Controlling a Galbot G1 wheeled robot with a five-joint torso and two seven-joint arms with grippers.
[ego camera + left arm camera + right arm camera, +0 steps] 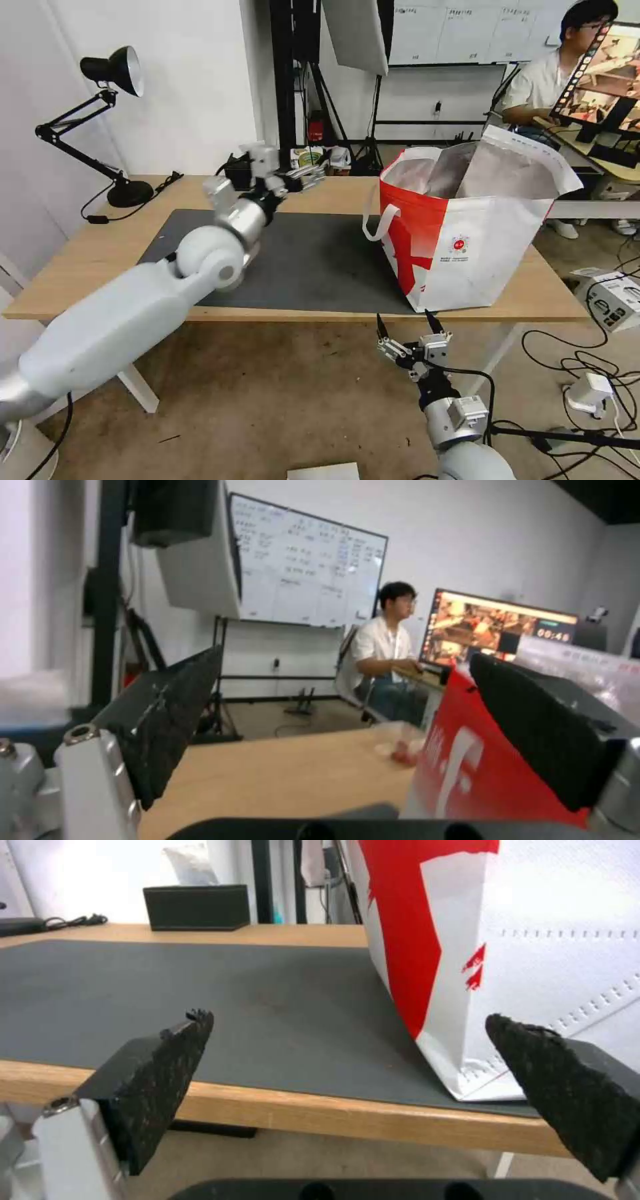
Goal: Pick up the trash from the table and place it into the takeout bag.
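Observation:
The takeout bag [467, 233], white and red with foil lining, stands open on the right part of the table [87, 253], its base partly on the dark grey mat [320, 260]. My left gripper [313, 177] hovers open over the table's far edge, left of the bag, holding nothing. In the left wrist view, the left gripper [343, 660] faces a clear plastic container with red bits [400, 745], a piece of trash, lying on the wood beside the bag's red side [467, 770]. My right gripper [405, 320] hangs open above the table's front edge, in front of the bag [533, 940].
A black tissue box [197, 907] sits at the far edge, behind the left wrist [237, 175]. A black desk lamp [127, 190] stands at the far left corner. Cables and a white box [613, 297] lie on the floor to the right.

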